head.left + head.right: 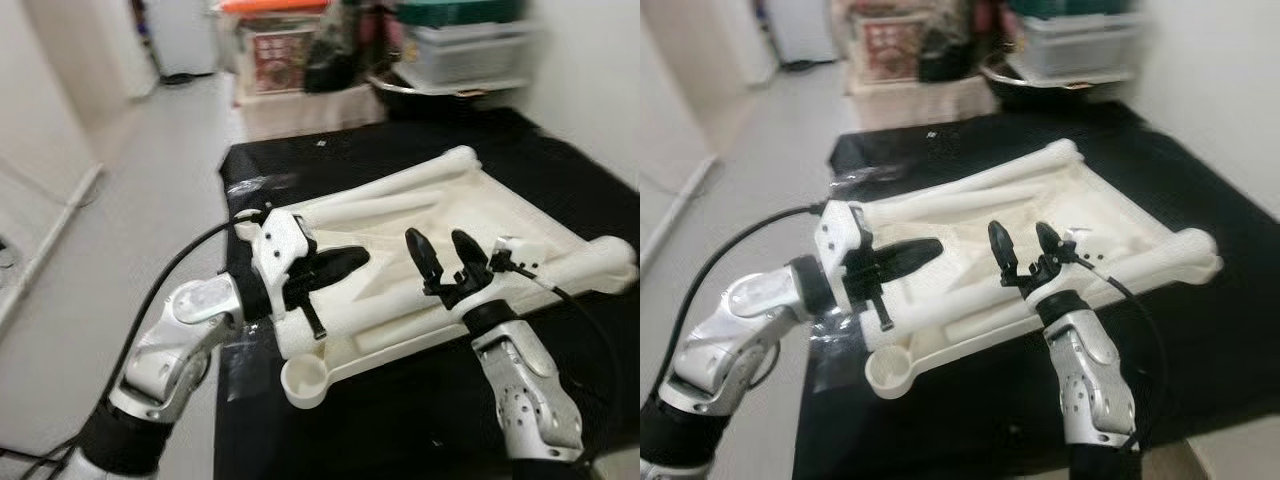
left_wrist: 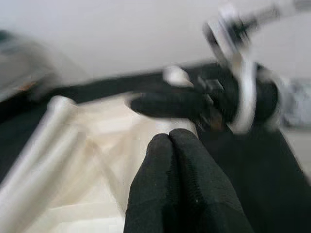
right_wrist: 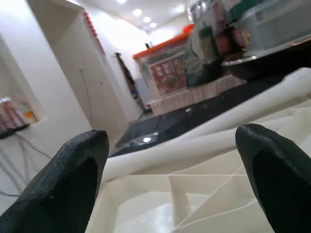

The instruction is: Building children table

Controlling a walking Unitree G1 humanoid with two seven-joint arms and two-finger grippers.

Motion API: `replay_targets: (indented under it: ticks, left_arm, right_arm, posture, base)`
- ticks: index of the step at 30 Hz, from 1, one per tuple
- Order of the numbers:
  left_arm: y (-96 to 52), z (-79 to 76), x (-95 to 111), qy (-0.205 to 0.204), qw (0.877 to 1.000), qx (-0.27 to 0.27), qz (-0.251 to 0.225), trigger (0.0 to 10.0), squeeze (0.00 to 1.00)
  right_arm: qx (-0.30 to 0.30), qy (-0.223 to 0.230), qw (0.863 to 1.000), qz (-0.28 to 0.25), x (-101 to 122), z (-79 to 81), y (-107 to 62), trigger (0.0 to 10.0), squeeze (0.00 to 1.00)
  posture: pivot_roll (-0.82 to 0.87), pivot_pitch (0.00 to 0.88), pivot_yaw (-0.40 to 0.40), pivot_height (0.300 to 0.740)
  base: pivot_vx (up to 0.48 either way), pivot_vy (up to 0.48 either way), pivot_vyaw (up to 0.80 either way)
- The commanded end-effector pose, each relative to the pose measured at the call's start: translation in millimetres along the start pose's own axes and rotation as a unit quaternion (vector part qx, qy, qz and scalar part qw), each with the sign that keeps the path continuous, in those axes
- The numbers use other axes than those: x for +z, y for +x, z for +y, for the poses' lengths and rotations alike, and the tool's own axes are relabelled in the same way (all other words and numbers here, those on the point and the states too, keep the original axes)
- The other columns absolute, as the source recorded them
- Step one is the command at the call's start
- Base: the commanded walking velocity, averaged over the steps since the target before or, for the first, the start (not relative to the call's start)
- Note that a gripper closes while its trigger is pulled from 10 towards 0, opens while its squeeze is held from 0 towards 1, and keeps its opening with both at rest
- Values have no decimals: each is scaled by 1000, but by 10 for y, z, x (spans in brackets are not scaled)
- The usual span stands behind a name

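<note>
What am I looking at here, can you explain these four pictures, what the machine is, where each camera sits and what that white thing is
This is a humanoid robot with two silver arms, each ending in a gripper with two long black fingers. The two wide pictures come from a stereo camera on its head, looking down at what is in front of it. The other two come from cameras on its wrists, looking along each gripper's fingers.

In front of the robot is a black surface. On it lies a white plastic table top, upside down, so you see its ribbed underside and round leg sockets at the corners.

The left gripper is over the table top with its fingers shut together and nothing between them. The right gripper is also over it, fingers open. Neither holds anything. Boxes and bins stand blurred in the background.
</note>
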State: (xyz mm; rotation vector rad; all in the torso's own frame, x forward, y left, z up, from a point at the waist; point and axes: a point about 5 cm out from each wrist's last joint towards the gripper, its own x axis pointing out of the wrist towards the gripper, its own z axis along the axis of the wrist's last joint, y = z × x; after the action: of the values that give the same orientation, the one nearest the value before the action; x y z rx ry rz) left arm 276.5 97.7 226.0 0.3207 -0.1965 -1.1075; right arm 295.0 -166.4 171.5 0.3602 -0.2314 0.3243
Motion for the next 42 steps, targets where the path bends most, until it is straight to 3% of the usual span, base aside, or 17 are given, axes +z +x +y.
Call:
replay_targets:
  ticks: [1,4,8,10,11,12,13,14,15,16,19,26,30,34,42]
  left_arm:
    - [11,-52,11,28,998,-51,35,10000,0]
    - [-26,-9,-105,23,989,-74,124,10000,0]
    - [-25,57,-157,15,983,-72,167,10000,0]
    - [-53,84,-261,29,967,-91,235,10000,0]
    - [-53,84,-261,29,967,-91,235,10000,0]
    - [-58,121,-318,35,960,-88,264,10000,0]
    - [-77,157,-378,42,949,-95,296,10000,306]
    - [-77,157,-378,42,949,-95,296,10000,306]
    - [-86,202,-418,41,943,-93,317,10000,1000]
    - [-86,202,-418,41,943,-93,317,10000,1000]
    - [-30,389,-434,9,936,-61,348,10000,1000]
    - [67,564,-166,-48,934,-99,339,10000,1000]
    - [140,638,-149,-73,934,-93,338,10000,1000]
    - [218,587,-157,-115,925,-123,340,10000,1000]
    - [303,609,-336,-127,908,-114,383,10000,1000]
  right_arm:
    - [-3,3,1000,4,6,-19,-9,10000,0]
    - [-8,0,1000,9,-5,-23,0,10000,0]
    - [-20,-3,1000,12,-7,-49,7,10000,0]
    - [-40,-13,999,17,-19,-108,9,10000,0]
    - [-40,-13,999,17,-19,-108,9,10000,0]
    - [-40,-15,999,19,-31,-117,8,10000,0]
    - [-41,-19,999,22,-47,-118,12,10000,0]
    - [-41,-19,999,22,-47,-118,12,10000,0]
    - [-39,-21,999,23,-59,-109,17,10000,0]
    - [-39,-21,999,23,-59,-109,17,10000,0]
    - [-35,-30,999,28,-90,-85,43,10000,0]
    - [-40,-44,998,31,-110,-93,62,10000,0]
    - [-45,-53,997,39,-155,-93,56,10000,0]
    - [-44,-58,996,46,-186,-69,53,10000,0]
    - [-44,-66,996,51,-208,-78,59,10000,0]
  posture:
    - [8,0,5,740]
    - [9,0,7,740]
    - [10,0,7,740]
    - [15,0,8,740]
    - [15,0,8,740]
    - [19,0,10,740]
    - [22,0,13,740]
    - [22,0,13,740]
    - [23,0,13,740]
    - [23,0,13,740]
    - [29,0,14,740]
    - [33,0,29,740]
    - [29,0,37,740]
    - [28,0,36,740]
    - [29,0,43,740]
  base:
    - [0,0,-800]
    - [0,0,-800]
    - [0,0,-800]
    - [0,0,0]
    - [0,0,0]
    - [0,0,0]
    - [0,0,0]
    - [0,0,0]
    - [0,0,0]
    - [0,0,0]
    - [0,0,0]
    - [0,0,0]
    - [0,0,0]
    - [0,0,0]
    - [0,0,0]
